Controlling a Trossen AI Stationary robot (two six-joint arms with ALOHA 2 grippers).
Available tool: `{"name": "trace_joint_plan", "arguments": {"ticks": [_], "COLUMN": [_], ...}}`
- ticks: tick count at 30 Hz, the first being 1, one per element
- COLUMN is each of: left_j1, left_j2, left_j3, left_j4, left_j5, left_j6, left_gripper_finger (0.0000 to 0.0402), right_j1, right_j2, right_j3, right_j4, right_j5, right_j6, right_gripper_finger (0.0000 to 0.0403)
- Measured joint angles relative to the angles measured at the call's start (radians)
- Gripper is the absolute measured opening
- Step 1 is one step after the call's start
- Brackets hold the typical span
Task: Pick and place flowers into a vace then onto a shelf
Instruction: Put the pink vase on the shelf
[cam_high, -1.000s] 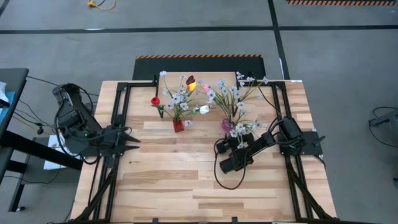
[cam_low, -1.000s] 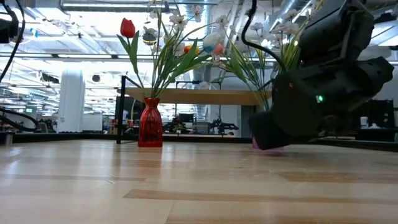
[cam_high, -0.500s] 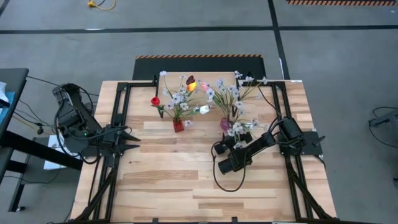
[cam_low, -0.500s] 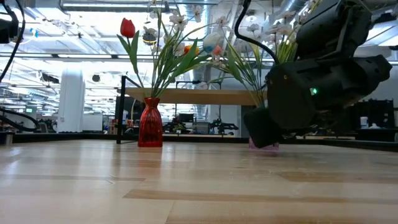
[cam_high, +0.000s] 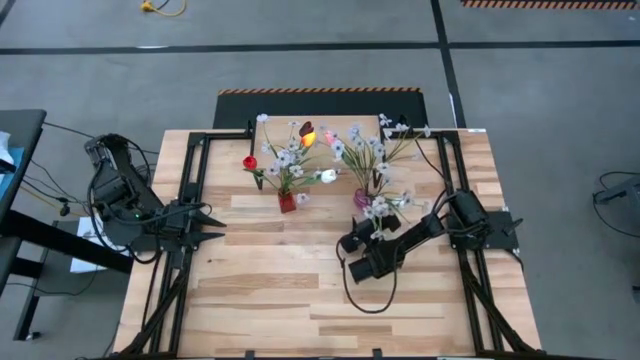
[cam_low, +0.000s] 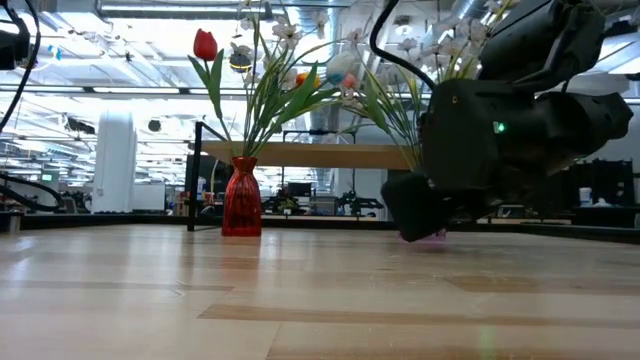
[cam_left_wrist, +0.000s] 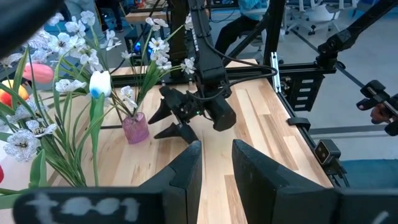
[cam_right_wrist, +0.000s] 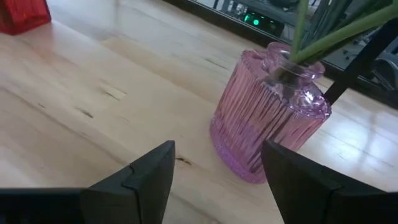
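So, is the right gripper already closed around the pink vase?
No, the right gripper is open, with the pink vase ahead of its fingers.

Over the last second the right end effector (cam_high: 357, 221) has slid slightly left in the high view, staying close to the pink vase (cam_right_wrist: 267, 112). In the low view its dark body has shifted left across the vase.

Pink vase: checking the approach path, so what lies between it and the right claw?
Only bare tabletop, seen in the right wrist view, separates the open right claw from the pink vase.
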Motion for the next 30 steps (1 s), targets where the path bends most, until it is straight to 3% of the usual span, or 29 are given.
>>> {"name": "trace_joint_plan", "arguments": {"ticks": [6,17,22,25,30], "left_j1": [0.000,0.000,0.000,0.000,0.000], "left_j2": [0.000,0.000,0.000,0.000,0.000], "left_j3": [0.000,0.000,0.000,0.000,0.000], "left_j4": [0.000,0.000,0.000,0.000,0.013], "left_j5": [0.000,0.000,0.000,0.000,0.000], "left_j6": [0.000,-0.012,-0.018,-0.019,-0.019], "left_gripper_finger": [0.0080,0.0080,0.0080,0.0080,0.0080], "right_j1": [0.031,0.108,0.209,0.281,0.391], "right_j2": [-0.005,-0.180,-0.301,-0.362,-0.451], "right_j3": [0.000,0.000,-0.001,-0.028,-0.185], "right_j4": [-0.005,-0.217,-0.319,-0.310,-0.081], "right_j5": [-0.023,-0.161,-0.196,-0.194,-0.157], "right_j6": [0.036,0.356,0.343,0.244,0.046], "right_gripper_finger": [0.0234,0.0234,0.0234,0.0234,0.0234]}}
